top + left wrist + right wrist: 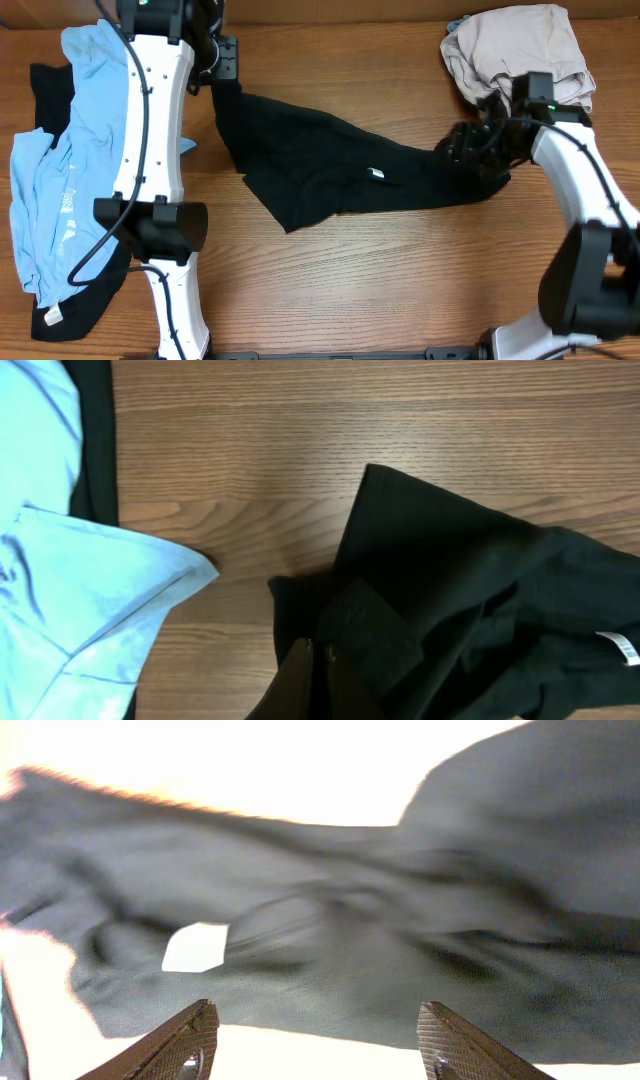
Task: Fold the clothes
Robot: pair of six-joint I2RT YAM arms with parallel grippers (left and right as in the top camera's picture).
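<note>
A black short-sleeved shirt (320, 165) lies stretched across the middle of the table, its small white tag (377, 173) facing up. At the shirt's upper left corner my left gripper (224, 68) is shut on the cloth. The left wrist view shows that gripper (318, 645) pinched together in the black shirt (450, 580). My right gripper (468, 150) hovers at the shirt's right end. Seen from the right wrist, the gripper (318, 1020) is open, with the shirt (350, 900) and tag (195, 947) lying just beyond the fingertips (205, 1018).
A light blue garment (70, 150) lies in a heap at the left on top of another black garment (45, 85). A beige garment (515, 50) is bunched at the back right, close behind my right arm. Bare wood shows along the front of the table (380, 280).
</note>
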